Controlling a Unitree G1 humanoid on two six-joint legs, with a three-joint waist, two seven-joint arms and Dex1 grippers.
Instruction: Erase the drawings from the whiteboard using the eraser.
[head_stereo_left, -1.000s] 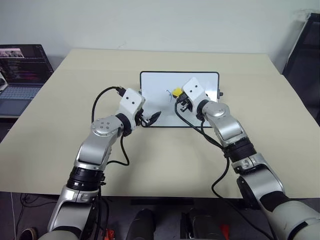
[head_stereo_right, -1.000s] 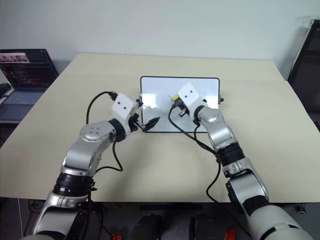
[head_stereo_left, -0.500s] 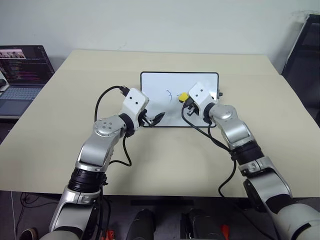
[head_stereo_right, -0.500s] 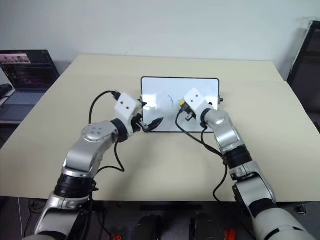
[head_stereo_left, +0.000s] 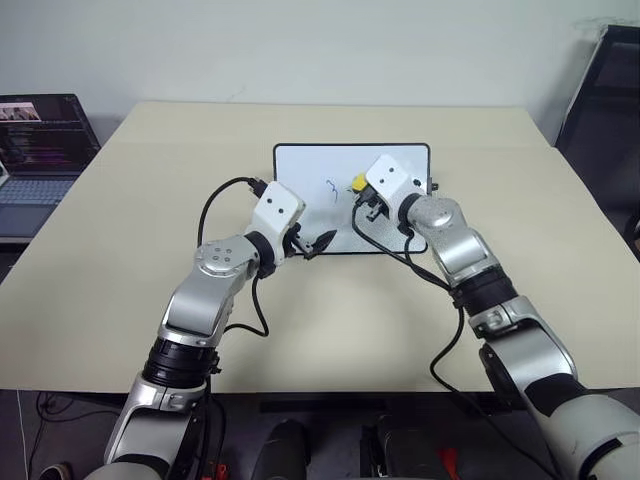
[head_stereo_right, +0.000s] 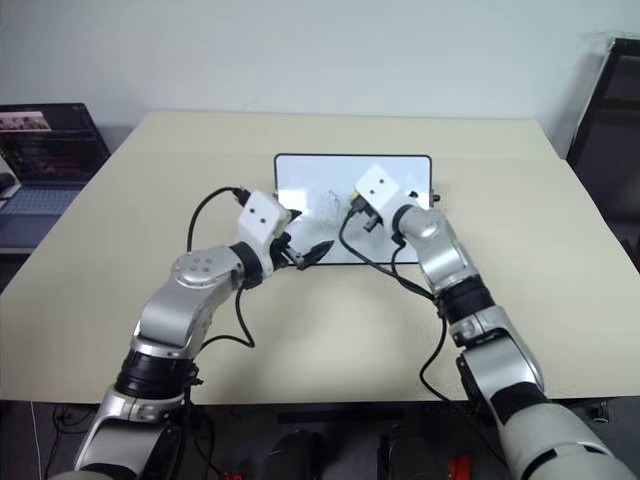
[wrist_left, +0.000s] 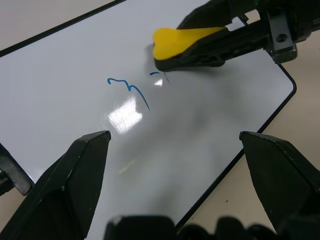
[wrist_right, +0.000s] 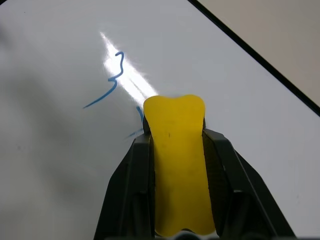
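Where the right hand (wrist_right: 176, 150) reaches over the whiteboard (head_stereo_left: 300, 165), its two black fingers (wrist_right: 125, 185) are clamped on the eraser (wrist_right: 177, 165), a small yellow block squeezed so that its front end bulges out past the fingertips.

Eraser: front end set against the white surface, right at a short blue stroke; in the left eye view it shows as a yellow spot (head_stereo_left: 356, 183) just ahead of the right hand's white wrist housing.

Drawings (wrist_left: 131, 90): thin blue marker lines. A squiggle shaped like a "3" with a long tail lies just beyond the eraser's tip and a little to one side of it; a shorter stroke (wrist_left: 161, 76) sits directly at the eraser's edge, partly hidden by it.

Whiteboard: small, rectangular, thin black frame, rounded corners; lying flat on the beige tabletop (head_stereo_left: 120, 220), under and ahead of both hands. A small black knob (head_stereo_left: 436, 187) shows on its side just beyond the right hand.

Left hand (head_stereo_left: 318, 243): fingers (wrist_left: 75, 175) spread wide and holding nothing, poised at the board's near edge, close beside the right hand, pointing toward the marks.

Laptop (head_stereo_left: 40, 145): open, screen lit, off the tabletop's edge, well away on the left hand's outer side.

Black cables loop from each wrist housing.
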